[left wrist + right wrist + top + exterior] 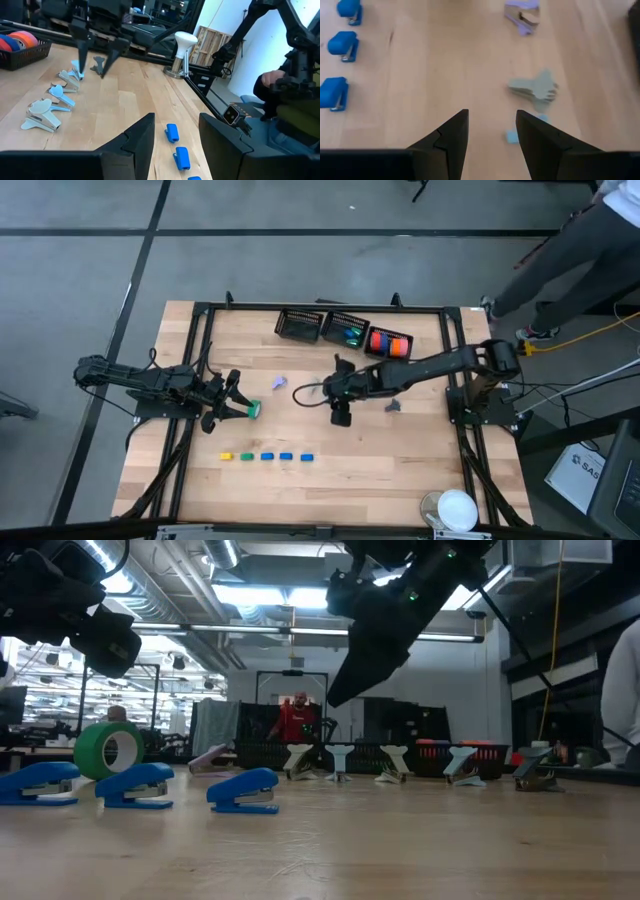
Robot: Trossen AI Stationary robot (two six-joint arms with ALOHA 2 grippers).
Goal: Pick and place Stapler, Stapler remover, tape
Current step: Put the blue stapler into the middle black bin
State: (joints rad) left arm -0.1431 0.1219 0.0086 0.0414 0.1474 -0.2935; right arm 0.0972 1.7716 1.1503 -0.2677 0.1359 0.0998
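Left tool [243,409] sits part open near a green tape roll [254,410] on the counter [400,460]. Right tool [490,131] hangs half-open and empty mid-counter above a grey staple remover [534,90]. Blue staplers [276,456] are lined up along the near edge.

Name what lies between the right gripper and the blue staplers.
Only bare tabletop, seen in the high view, separates the right gripper from the blue staplers.
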